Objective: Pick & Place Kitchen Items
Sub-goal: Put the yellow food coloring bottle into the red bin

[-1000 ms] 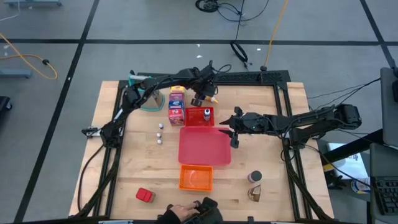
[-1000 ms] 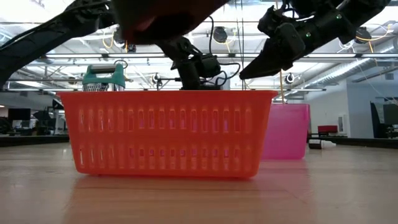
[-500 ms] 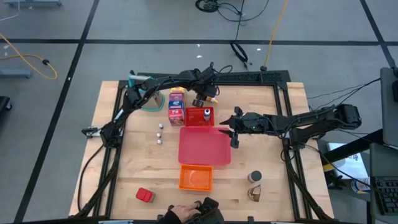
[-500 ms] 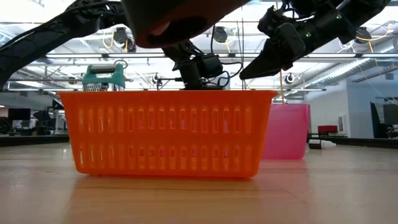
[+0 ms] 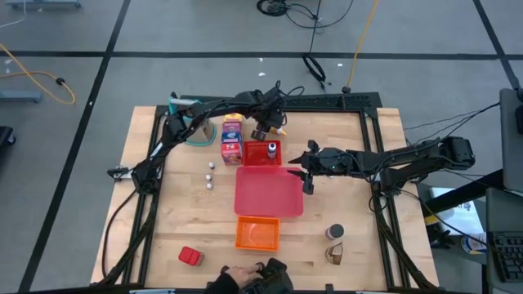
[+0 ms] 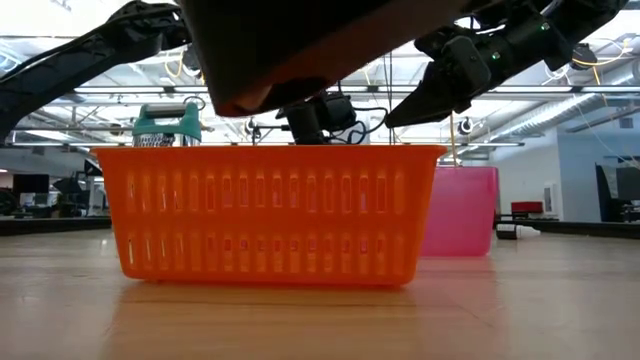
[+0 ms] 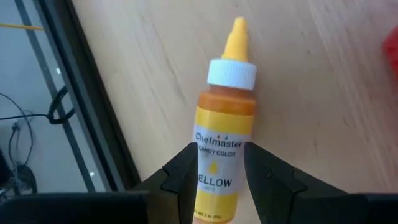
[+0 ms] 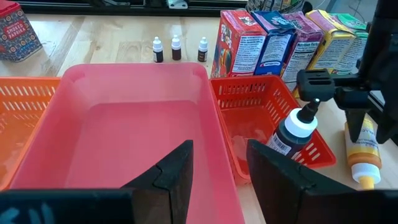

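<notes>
While my left gripper (image 7: 221, 177) hovers over the yellow bottle (image 7: 225, 124) (lying on the table (image 7: 323, 112)), my right gripper (image 8: 219, 165) hangs parted over the pink tray (image 8: 124, 134).

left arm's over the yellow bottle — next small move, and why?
Probably open wider and lower onto it. The left claw is still above the yellow squeeze bottle, which looks to be lying on the wood beside the small red basket. Once clear of the table, it can go over a container. The right claw hovers open above the pink tray.
</notes>
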